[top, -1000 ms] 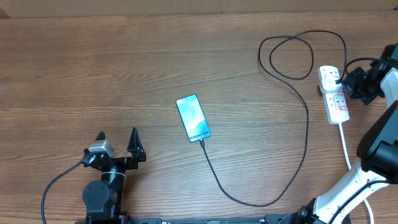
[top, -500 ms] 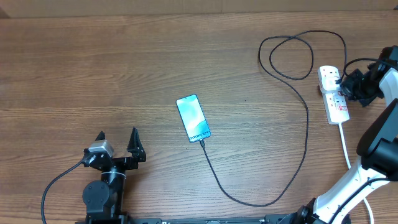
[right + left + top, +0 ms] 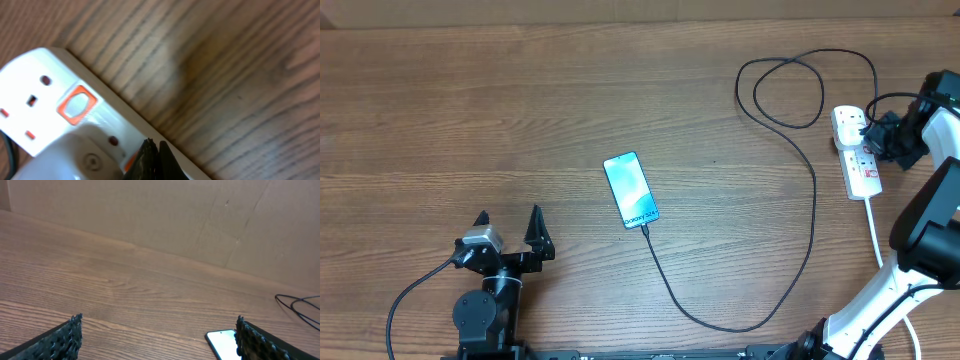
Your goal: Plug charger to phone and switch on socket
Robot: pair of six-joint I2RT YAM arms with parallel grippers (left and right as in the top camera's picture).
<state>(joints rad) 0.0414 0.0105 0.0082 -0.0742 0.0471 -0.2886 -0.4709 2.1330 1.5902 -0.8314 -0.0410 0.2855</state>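
Aiming at the white elongated power strip, the right gripper has tips pressed together for switch-poking (left gripper idles, spread; thin black cable meets blue-screened phone).

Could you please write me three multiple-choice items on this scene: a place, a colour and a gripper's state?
1. Where on the table is the power strip? A) the middle B) the right side, by the right gripper C) the left side
2. What colour frames the strip's switch? A) green B) blue C) orange-red
3. How is the left gripper? A) open, empty B) shut, empty C) shut on an object
Key: 1 B, the overhead view shows it there; 2 C, clear in the right wrist view; 3 A, its jaws stand wide apart with nothing between.
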